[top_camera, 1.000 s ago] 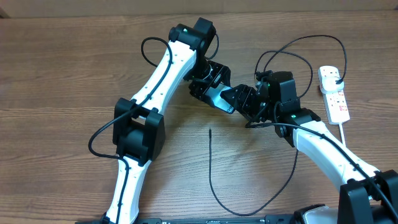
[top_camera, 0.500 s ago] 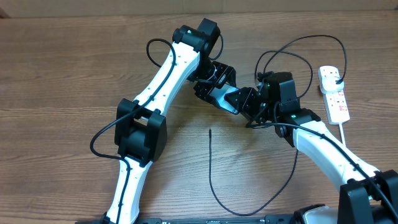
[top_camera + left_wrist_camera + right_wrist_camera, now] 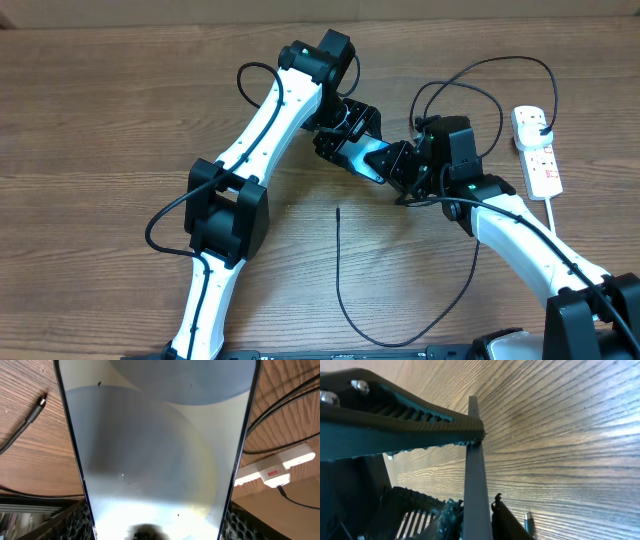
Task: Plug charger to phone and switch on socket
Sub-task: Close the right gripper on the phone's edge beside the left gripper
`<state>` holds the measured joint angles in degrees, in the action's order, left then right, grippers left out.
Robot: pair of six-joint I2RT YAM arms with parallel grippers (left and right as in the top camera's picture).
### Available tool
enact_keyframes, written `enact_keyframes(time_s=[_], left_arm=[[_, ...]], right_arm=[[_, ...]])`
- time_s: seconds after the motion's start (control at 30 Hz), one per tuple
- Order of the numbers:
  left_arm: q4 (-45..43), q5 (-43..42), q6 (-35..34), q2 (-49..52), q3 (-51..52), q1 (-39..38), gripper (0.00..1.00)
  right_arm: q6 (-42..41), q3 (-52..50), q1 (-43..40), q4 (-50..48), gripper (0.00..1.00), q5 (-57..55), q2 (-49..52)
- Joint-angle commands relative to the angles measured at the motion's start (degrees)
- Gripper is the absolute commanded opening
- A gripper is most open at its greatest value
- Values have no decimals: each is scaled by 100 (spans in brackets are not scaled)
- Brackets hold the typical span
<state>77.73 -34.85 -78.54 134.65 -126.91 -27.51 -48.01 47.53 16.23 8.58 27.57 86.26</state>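
Note:
The phone (image 3: 366, 160) is held off the table by the left gripper. My left gripper (image 3: 346, 140) is shut on its edges; in the left wrist view the pale lit screen (image 3: 160, 450) fills the frame between the padded fingers (image 3: 157, 522). My right gripper (image 3: 400, 166) is closing on the phone's other end, seen edge-on in the right wrist view (image 3: 476, 475) between its fingers (image 3: 477, 510). The charger cable's small plug tip (image 3: 337, 211) lies loose on the table below the phone, also showing in the wrist views (image 3: 42, 400) (image 3: 528, 521). The white socket (image 3: 538, 152) lies at the far right.
The thin black cable (image 3: 345, 315) loops down toward the front edge, then up under the right arm to a black plug (image 3: 541, 122) in the socket. The socket also shows in the left wrist view (image 3: 270, 467). The left gripper's finger (image 3: 395, 415) crosses the right wrist view.
The left arm and the phone shifted slightly right and up, closer to the right gripper. The cable and socket have not moved.

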Motion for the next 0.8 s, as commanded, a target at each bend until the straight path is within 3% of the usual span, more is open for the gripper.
enact_keyframes(time_s=[0.0, 0.77], left_arm=[[-7, 35, -125, -20, -179, -81, 4], [-63, -55, -138, -20, -179, -103, 4]], right_arm=[[35, 74, 28, -11, 20, -103, -9], [33, 74, 28, 15, 11, -208, -9]])
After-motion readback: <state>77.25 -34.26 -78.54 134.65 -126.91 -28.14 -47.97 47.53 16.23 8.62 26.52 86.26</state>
